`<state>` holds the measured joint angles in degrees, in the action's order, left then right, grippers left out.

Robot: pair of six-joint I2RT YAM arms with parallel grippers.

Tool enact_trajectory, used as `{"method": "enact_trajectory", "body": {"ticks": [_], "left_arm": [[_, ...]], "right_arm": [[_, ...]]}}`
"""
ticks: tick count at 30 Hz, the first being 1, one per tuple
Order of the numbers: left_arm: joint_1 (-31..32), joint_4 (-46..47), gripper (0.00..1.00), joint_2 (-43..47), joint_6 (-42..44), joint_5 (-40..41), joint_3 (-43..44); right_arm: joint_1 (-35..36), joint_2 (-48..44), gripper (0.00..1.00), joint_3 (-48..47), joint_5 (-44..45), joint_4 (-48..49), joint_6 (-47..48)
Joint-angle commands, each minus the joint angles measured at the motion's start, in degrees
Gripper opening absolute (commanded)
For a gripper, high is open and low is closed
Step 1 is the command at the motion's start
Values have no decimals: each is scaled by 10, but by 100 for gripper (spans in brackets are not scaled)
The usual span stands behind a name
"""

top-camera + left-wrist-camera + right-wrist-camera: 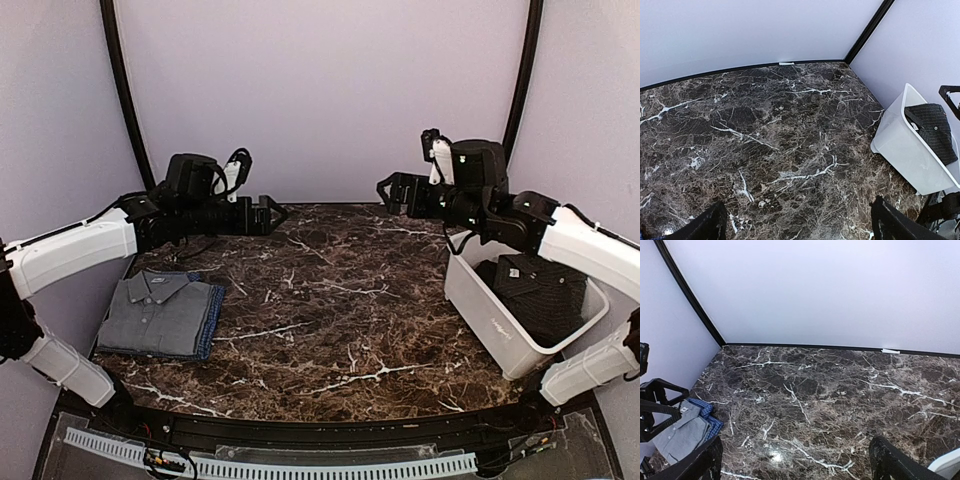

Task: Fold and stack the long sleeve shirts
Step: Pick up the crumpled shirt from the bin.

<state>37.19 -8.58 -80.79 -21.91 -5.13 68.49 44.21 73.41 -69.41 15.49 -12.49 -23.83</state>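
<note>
While both arms hover above the rear of the surface (330, 300), the left jaws and the right jaws stand wide open and hold nothing. A grey shirt (155, 310) lies folded on a blue shirt (211, 322) at the near left. A charcoal pinstripe shirt (535, 290) rests inside the white tub (480, 315) at the right. Expect this shirt to be light, limp and non-fragile. It will probably sag when lifted and may drag on the tub rim. Recommended hold: pinch a doubled part, such as the collar or a shoulder seam, clear of the buttons. Whether more shirts lie beneath it cannot be determined.
</note>
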Motion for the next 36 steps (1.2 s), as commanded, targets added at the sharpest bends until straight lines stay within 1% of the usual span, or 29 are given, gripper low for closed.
{"method": "enact_trajectory", "body": {"ticks": [1,6,9,13,16,20,25,31,34,35,36], "left_arm": [[0,9,99,1,-5,0,5],[0,4,99,1,-2,1,9],[0,3,99,1,0,-2,10],[0,2,99,-1,5,-3,10],[0,2,99,-3,7,-5,12],[-1,2,99,-5,9,-10,14],[-1,1,99,-2,12,-9,11],[0,1,99,-5,15,-10,13],[0,1,99,-4,15,-9,14],[0,0,99,-4,15,-9,13],[0,0,99,-3,14,-9,13]], "right_arm": [[-9,-10,98,-2,38,-42,4],[-59,-48,99,17,54,-80,-9],[-109,-71,99,30,58,-123,-32],[-187,-80,99,43,64,-212,-69],[-243,-84,99,71,65,-246,-91],[-296,-92,99,127,65,-261,-118],[-344,-99,99,198,72,-262,-160],[-379,-73,98,252,51,-230,-195],[-390,-69,92,273,58,-216,-218],[-391,-74,87,279,61,-208,-223],[-392,-78,80,283,62,-202,-224]]}}
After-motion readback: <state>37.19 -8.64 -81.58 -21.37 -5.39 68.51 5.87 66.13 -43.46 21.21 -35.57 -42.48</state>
